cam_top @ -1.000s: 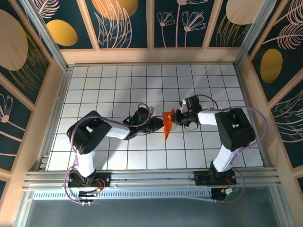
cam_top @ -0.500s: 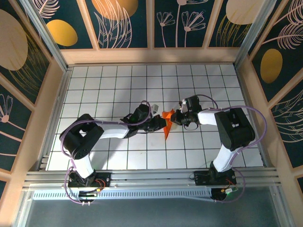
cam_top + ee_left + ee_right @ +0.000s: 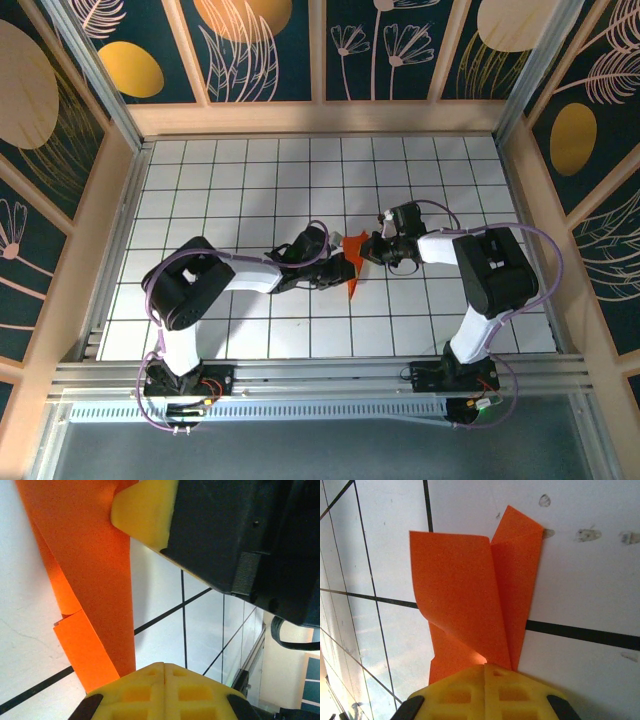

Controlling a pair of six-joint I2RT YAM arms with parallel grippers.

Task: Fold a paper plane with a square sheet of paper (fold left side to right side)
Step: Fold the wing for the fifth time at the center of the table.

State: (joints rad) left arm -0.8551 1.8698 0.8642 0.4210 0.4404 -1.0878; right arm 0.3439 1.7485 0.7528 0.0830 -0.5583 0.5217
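Observation:
The square sheet of paper (image 3: 352, 272) is a creased orange wedge lying on the tiled table, its point toward the near edge. My left gripper (image 3: 343, 268) is shut, its tips at the wedge's left edge. In the left wrist view the paper (image 3: 95, 565) runs under the left gripper (image 3: 165, 669). My right gripper (image 3: 367, 248) is shut and its tips rest on the wedge's upper right end. In the right wrist view the paper (image 3: 465, 595) spreads out from under the right gripper (image 3: 485, 669), and one flap curls up off the layers below.
The white gridded table (image 3: 240, 180) is walled by wooden rails (image 3: 320, 118) at the back and sides. Both arms stretch low across its middle toward each other. The right gripper's yellow pad (image 3: 145, 507) hangs close over the paper in the left wrist view.
My left gripper has slid right against the paper and closed fully. The orange wedge looks narrower and flatter than before. The right arm has stayed put.

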